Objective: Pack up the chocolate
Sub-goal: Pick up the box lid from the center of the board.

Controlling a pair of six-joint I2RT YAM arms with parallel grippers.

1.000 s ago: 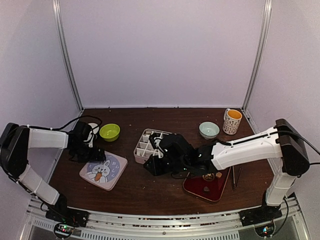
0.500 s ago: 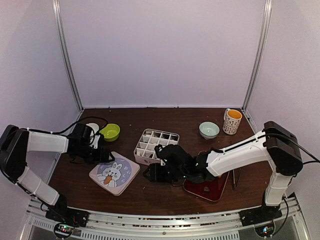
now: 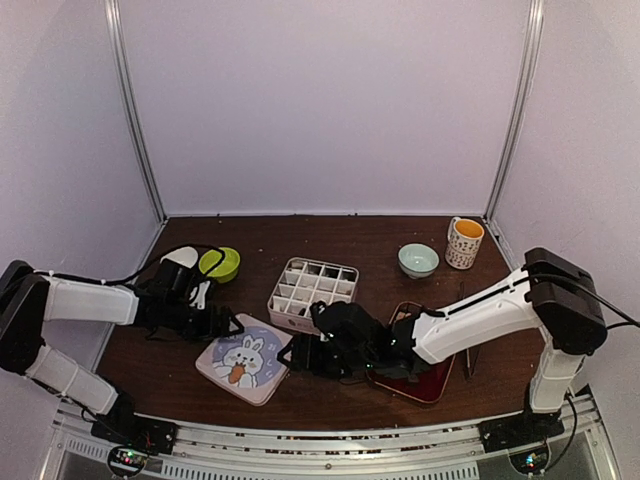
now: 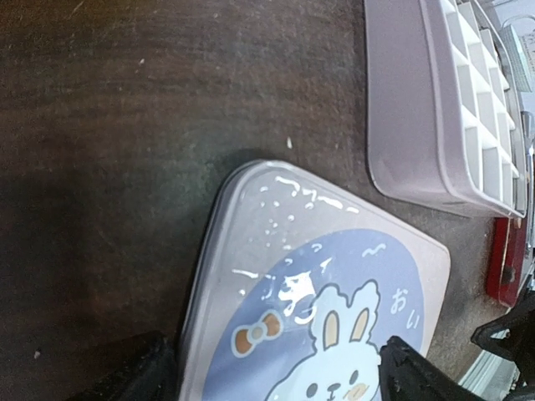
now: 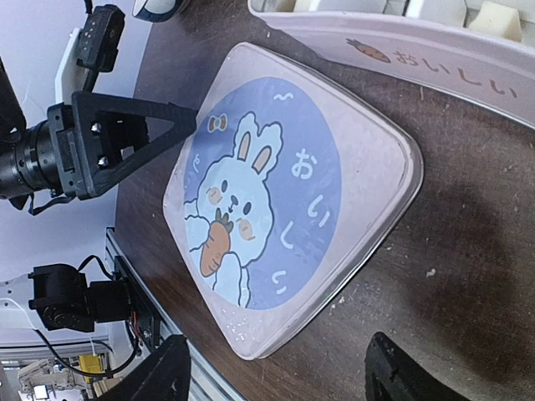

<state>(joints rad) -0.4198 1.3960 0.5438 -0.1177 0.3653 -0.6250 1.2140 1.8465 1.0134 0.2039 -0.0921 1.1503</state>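
Of the chocolate, pale pieces could be made out in the pink divided box, and one small dark piece (image 4: 505, 272) lay on the red tray (image 3: 430, 382) at the right part of the bench (image 3: 330, 235). The right arm hid most of this tray. Left of the tray stood the pink divided box (image 3: 313, 290), and in front of the box lay the rabbit lid (image 3: 243, 358). The right gripper (image 5: 277, 342) hung over the lid, spread wide and holding nothing. The left gripper (image 4: 276, 351) was also spread wide and empty, with one finger at the lid's edge.
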